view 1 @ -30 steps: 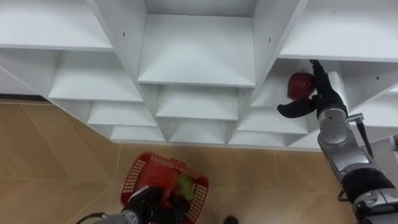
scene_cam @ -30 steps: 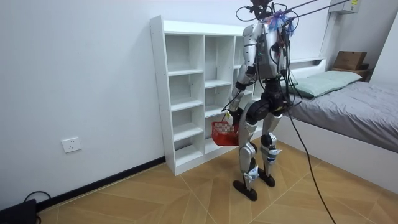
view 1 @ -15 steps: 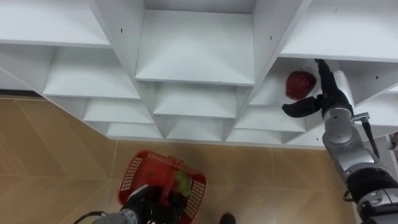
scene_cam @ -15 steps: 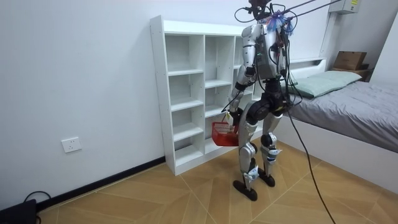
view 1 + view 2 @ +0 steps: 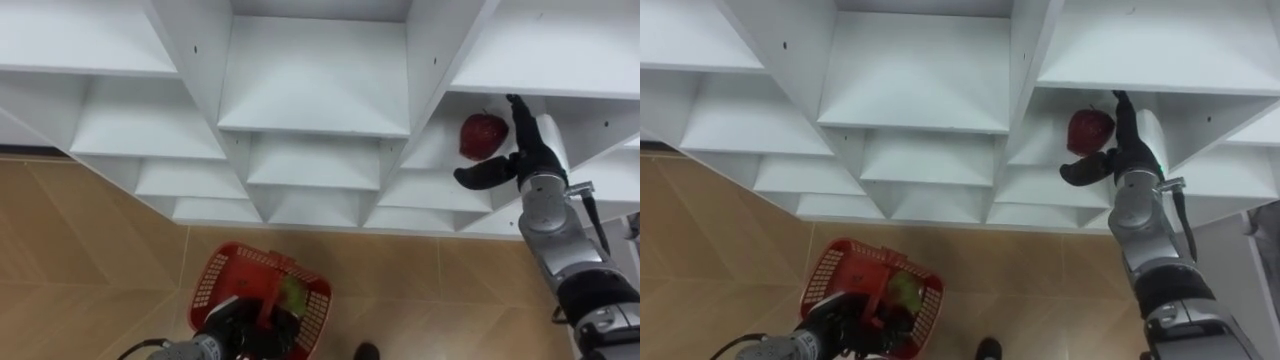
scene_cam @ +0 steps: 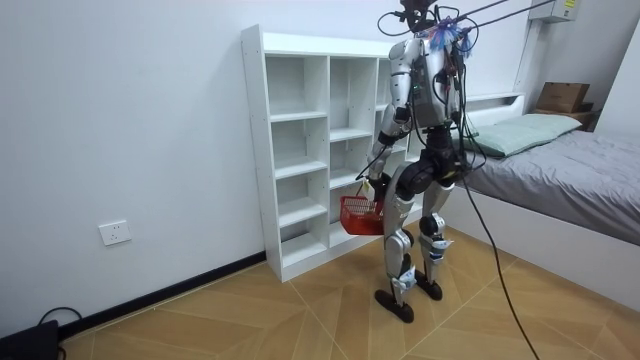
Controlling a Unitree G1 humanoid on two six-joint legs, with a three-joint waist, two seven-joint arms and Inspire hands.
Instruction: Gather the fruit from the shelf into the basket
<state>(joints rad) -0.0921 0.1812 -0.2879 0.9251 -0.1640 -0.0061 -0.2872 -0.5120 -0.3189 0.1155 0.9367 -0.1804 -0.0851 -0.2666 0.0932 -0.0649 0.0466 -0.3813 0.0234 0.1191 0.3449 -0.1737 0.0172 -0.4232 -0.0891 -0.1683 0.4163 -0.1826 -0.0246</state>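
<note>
A glossy, round red apple (image 5: 483,135) sat on a smooth white board in the right-hand column of the white shelf unit (image 5: 318,85). The right hand (image 5: 527,152) was released, its straight fingers upright just beside the apple and its thumb spread below it. Lower down, the left hand (image 5: 228,322) was clenched on a red plastic lattice basket (image 5: 213,277). The basket held a pale green fruit (image 5: 293,295) above the herringbone wood floor (image 5: 80,270).

The white shelf (image 5: 315,80) bears one red apple (image 5: 483,135), right compartment
</note>
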